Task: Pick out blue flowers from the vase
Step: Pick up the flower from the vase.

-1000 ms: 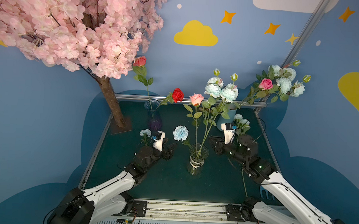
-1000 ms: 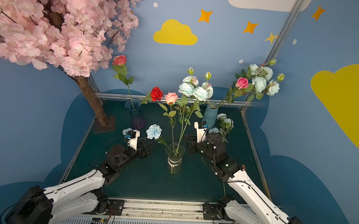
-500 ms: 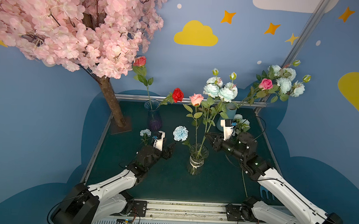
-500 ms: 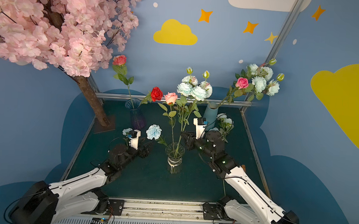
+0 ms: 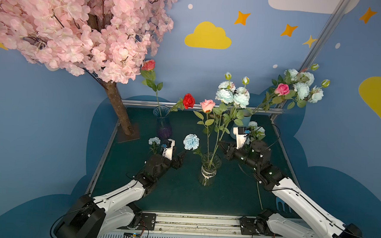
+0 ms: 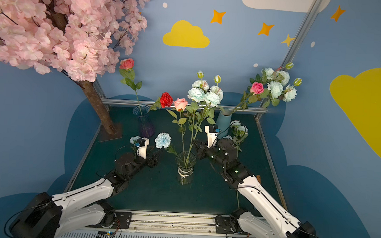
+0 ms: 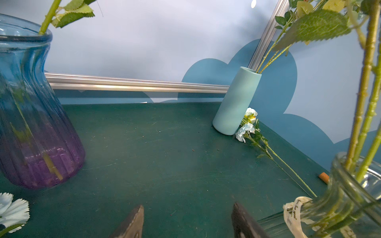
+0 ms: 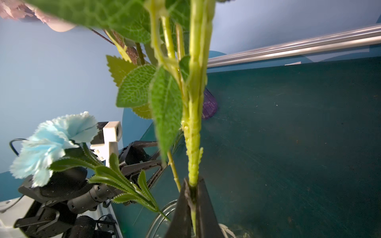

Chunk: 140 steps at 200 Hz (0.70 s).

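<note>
A clear glass vase (image 5: 210, 169) (image 6: 185, 168) stands mid-table. It holds a coral rose (image 5: 207, 105), a tall cluster of blue flowers (image 5: 232, 96) (image 6: 205, 94) and a single blue flower (image 5: 191, 142) (image 8: 51, 142) that leans left. My right gripper (image 5: 220, 145) (image 6: 195, 143) (image 8: 192, 183) is shut on a thick pale green stem (image 8: 193, 127) just above the vase mouth; this stem rises toward the blue cluster. My left gripper (image 5: 183, 155) (image 7: 187, 208) hangs open and empty over the mat, left of the vase.
Loose blue flowers lie on the mat at the left (image 5: 154, 141) and by a teal vase (image 5: 240, 124) (image 7: 246, 129). A blue-purple glass vase (image 5: 163, 124) (image 7: 31, 123) with red roses stands at the back. The blossom tree trunk (image 5: 118, 111) is at the back left.
My right gripper has moved left to the stems above the clear vase and closed on the thick green stem. The left arm has barely moved.
</note>
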Motion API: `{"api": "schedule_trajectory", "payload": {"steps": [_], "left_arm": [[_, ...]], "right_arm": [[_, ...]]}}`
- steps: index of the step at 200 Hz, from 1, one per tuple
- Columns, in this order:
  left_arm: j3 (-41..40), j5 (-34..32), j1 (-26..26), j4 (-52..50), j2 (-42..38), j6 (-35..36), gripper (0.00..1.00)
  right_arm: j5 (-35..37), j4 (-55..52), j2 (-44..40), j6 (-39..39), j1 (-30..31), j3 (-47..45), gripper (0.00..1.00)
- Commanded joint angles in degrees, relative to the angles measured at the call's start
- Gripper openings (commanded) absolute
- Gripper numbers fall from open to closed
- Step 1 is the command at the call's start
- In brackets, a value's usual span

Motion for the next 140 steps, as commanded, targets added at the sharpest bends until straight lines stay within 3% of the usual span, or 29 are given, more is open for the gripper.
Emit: {"api": "schedule_trajectory", "payload": {"steps": [1,63,140], "left_arm": [[-0.06,-0.41,0.20,0.85,0.17,0.55,0.68],[-0.10,-0.74,0.22,0.76,0.19,0.55,0.68],[0.04,-0.67,0.41,1.11,1.14,0.46,0.68]], "right_arm": [[-1.73,1.08,-2.05,-0.46,-0.09,0.17,0.00],[-2.27,-3.76,-2.99,-3.11,-0.06,5.77,0.00],[-3.69,-16.16,-1.74,-9.54,-0.28,21.57,0.00]]}}
